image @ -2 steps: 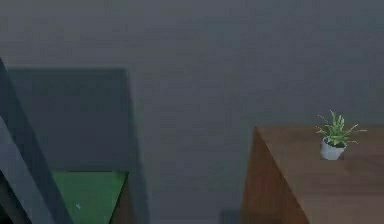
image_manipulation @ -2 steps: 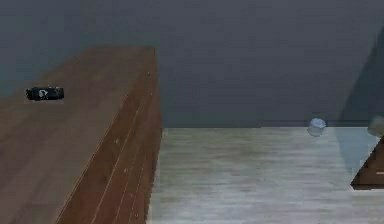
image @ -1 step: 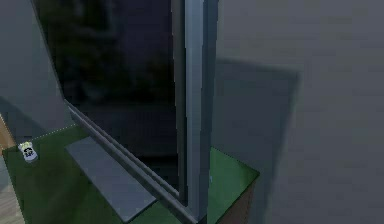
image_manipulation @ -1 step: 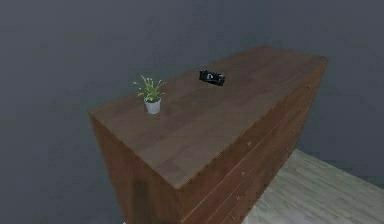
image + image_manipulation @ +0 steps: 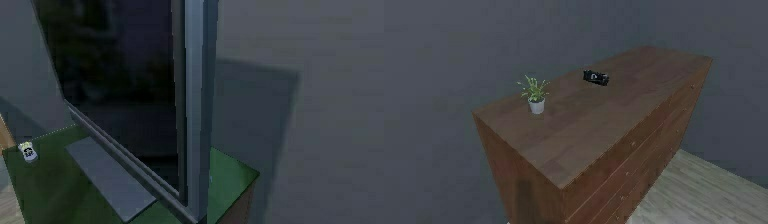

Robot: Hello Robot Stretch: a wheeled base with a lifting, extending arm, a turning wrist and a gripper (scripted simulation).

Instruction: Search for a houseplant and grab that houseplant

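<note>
A small houseplant with thin green leaves in a white pot stands on top of a brown wooden dresser, near its far left corner in the arm side view. It stands upright and apart from a small dark object that lies farther right along the dresser's back edge.
In the forward view a large dark flat screen in a grey frame stands on a green surface, close ahead. A small can-like thing sits at the left. Grey walls lie behind; light plank floor shows right of the dresser.
</note>
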